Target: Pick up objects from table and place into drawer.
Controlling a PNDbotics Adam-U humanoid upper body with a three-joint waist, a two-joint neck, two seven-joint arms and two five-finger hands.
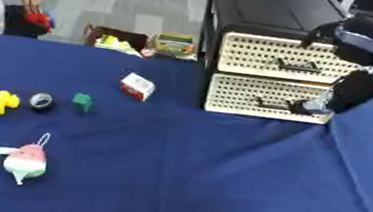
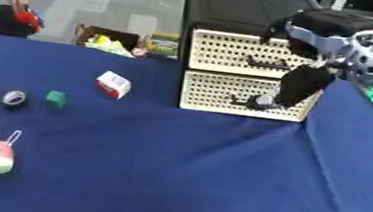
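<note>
A black cabinet [image 1: 271, 9] with two cream perforated drawers stands at the back of the blue table. Both drawers look closed. My right hand [image 1: 313, 106] reaches down from the upper right to the dark handle of the lower drawer [image 1: 266, 98], its fingers at the handle; whether they curl round it is unclear. On the left lie a red-and-white box [image 1: 137, 86], a green block [image 1: 82, 101], a roll of tape [image 1: 41, 101], a yellow toy [image 1: 3, 102] and a pink, white and green pouch [image 1: 26, 161]. My left hand is out of view.
The blue cloth [image 1: 216, 182] covers the table and rises in a fold at the right. Beyond the far edge stand a cardboard box [image 1: 114, 38] with small items and a person at the upper left.
</note>
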